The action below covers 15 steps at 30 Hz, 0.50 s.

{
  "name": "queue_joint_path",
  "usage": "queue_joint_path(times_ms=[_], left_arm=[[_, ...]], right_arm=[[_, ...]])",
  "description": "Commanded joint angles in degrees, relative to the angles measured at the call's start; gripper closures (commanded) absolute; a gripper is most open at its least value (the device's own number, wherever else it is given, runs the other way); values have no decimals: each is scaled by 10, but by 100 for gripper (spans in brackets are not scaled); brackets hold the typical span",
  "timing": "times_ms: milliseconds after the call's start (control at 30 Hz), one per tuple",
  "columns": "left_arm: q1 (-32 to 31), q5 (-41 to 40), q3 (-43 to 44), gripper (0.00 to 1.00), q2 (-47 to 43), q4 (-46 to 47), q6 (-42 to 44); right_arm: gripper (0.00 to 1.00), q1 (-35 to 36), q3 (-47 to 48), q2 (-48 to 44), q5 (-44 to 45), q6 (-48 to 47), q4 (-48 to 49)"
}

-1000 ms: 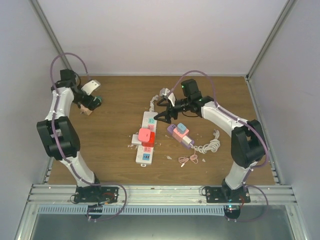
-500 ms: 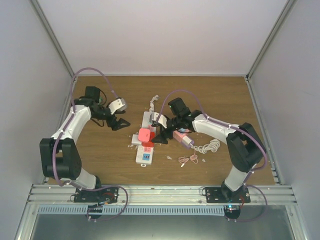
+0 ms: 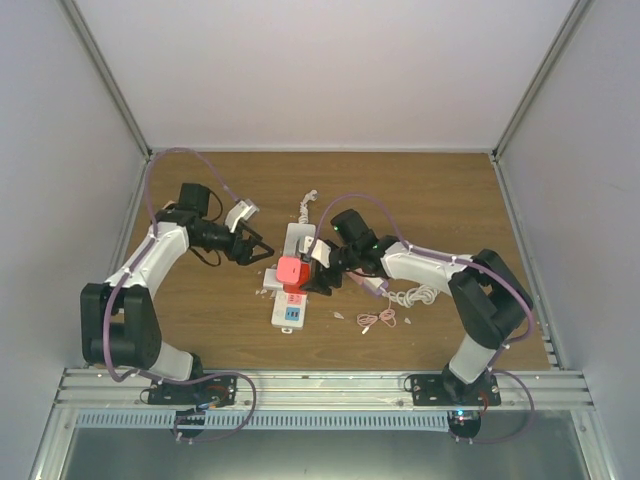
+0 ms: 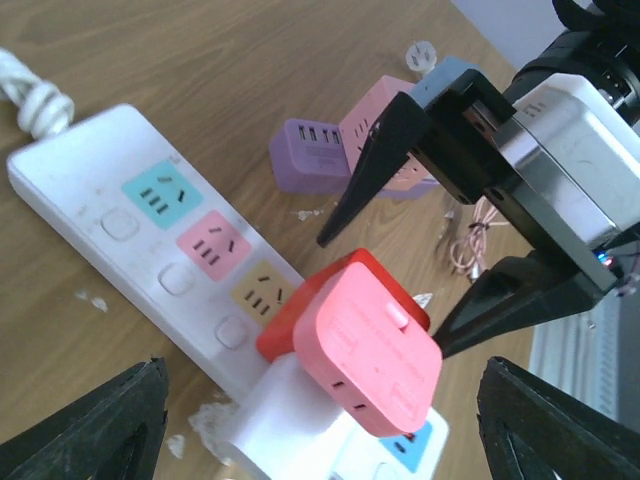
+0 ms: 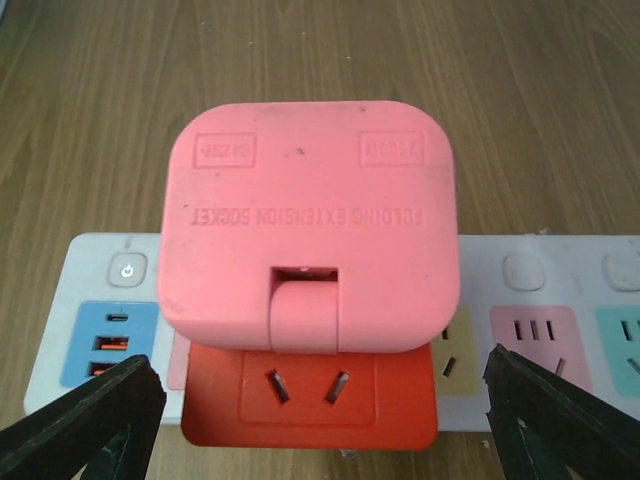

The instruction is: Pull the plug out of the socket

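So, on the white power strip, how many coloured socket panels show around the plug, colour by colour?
Teal panel: 1
Pink panel: 2
Yellow panel: 1
Blue panel: 1
Total: 5 showing on the power strip. Anything under the red and pink plug is hidden.

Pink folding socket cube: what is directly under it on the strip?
A red block with a socket face sits directly under the pink cube, resting on the white power strip. The plug pins and the strip outlet they enter are covered, so neither can be seen.
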Motion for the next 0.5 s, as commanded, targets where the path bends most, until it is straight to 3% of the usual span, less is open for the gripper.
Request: queue_joint_path(times_ms=[0,333,467], left_arm=[[-4,16,-34,15,-21,20,-106],[-26,14,-42,19,-2,20,-163],[-38,14,-43,21,8,19,-171]], right_arm=[[13,7,-14,-8,25,21,56],[33,13,-32,0,16,20,86],[34,22,-27,5,15,17,88]])
